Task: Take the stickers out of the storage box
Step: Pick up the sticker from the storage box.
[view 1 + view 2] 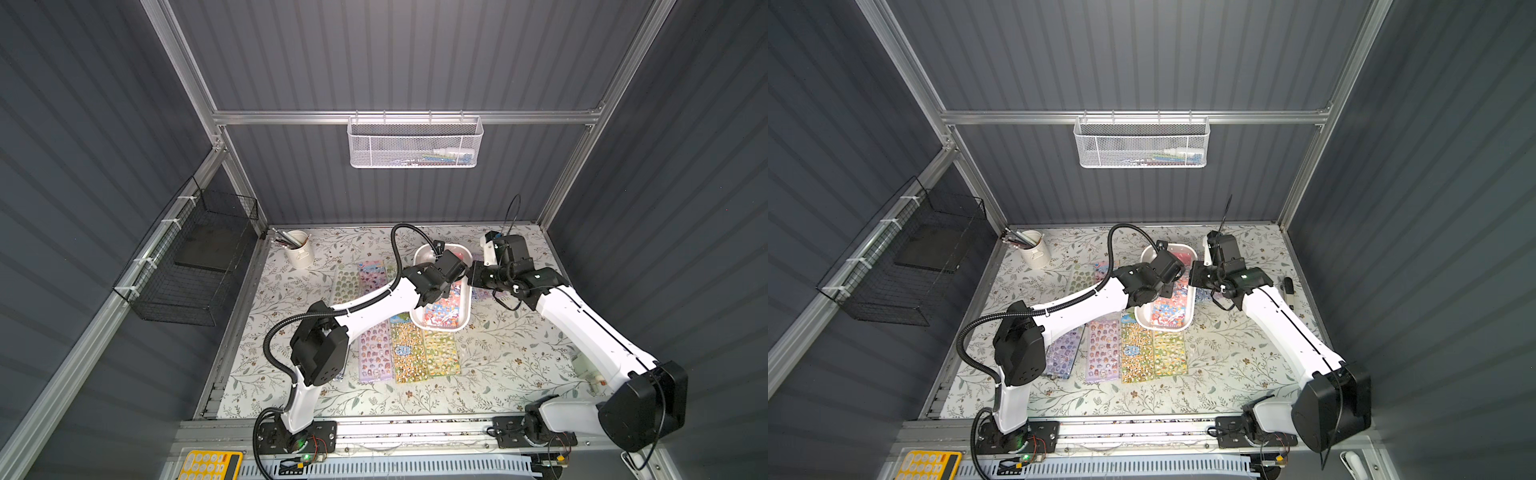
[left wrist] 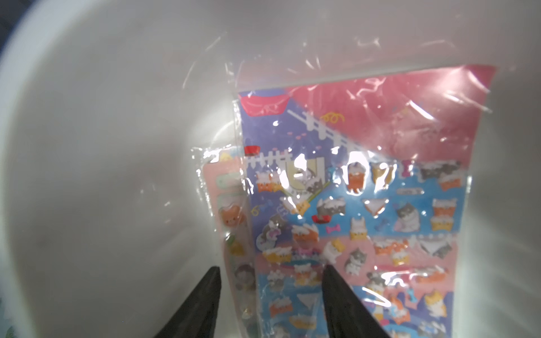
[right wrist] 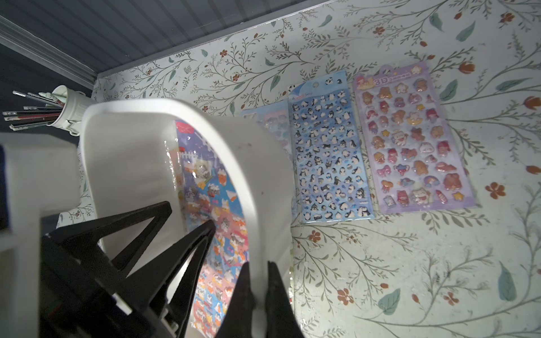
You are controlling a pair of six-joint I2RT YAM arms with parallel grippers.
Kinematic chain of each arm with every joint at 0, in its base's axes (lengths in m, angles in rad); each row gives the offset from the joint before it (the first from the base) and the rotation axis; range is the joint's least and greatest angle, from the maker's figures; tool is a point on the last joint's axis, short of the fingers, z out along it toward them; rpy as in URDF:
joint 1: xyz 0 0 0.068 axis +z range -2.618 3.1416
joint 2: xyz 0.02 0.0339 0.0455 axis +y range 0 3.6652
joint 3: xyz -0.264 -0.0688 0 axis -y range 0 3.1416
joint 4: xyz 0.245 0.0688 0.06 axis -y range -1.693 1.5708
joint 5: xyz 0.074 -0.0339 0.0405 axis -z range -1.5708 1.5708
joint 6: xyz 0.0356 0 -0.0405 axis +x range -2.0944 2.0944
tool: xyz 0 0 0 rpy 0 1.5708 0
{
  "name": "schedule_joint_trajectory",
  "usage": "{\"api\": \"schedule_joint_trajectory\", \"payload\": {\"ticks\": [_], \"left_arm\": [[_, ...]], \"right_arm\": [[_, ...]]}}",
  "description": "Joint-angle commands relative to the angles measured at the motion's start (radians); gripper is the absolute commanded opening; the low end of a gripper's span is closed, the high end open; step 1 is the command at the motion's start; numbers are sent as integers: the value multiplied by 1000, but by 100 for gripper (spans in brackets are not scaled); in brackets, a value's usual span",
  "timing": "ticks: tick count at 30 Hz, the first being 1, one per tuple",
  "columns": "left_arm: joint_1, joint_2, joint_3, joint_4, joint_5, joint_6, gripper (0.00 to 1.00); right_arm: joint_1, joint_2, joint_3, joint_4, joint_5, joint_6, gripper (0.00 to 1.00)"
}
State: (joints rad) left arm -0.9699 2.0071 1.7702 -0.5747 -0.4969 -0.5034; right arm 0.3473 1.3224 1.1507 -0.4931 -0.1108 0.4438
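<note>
Stickers (image 2: 351, 219), glossy cartoon sheets in clear wrap, lie inside the shallow white plastic storage box (image 3: 234, 140). The left gripper (image 2: 270, 267) reaches down into it, jaws parted astride a sheet's edge. The right gripper (image 3: 259, 264) pinches the box's side wall. Bare box floor lies beside the sheets.

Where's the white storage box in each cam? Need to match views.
Both top views: storage box is held centre-back above the table, between the two wrists.
Left wrist: its white inner wall fills most of the frame.
Right wrist: left of centre, rim pinched by the right gripper.
Shared landmark: the cat sticker sheet lying inside it.
</note>
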Motion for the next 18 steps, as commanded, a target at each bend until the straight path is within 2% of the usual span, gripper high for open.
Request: {"api": "schedule_joint_trajectory", "payload": {"ticks": [1,9,18], "left_arm": [[-7,18,9,43,75,17,57],[2,12,10,57,139,11,57],[38,-43,-83,143,253,-4,56]], "right_arm": [[2,-48,3,73,-103,26,0],[-6,-63,-8,88,-134,26,0],[-13,-68,-22,99,-165,26,0]]}}
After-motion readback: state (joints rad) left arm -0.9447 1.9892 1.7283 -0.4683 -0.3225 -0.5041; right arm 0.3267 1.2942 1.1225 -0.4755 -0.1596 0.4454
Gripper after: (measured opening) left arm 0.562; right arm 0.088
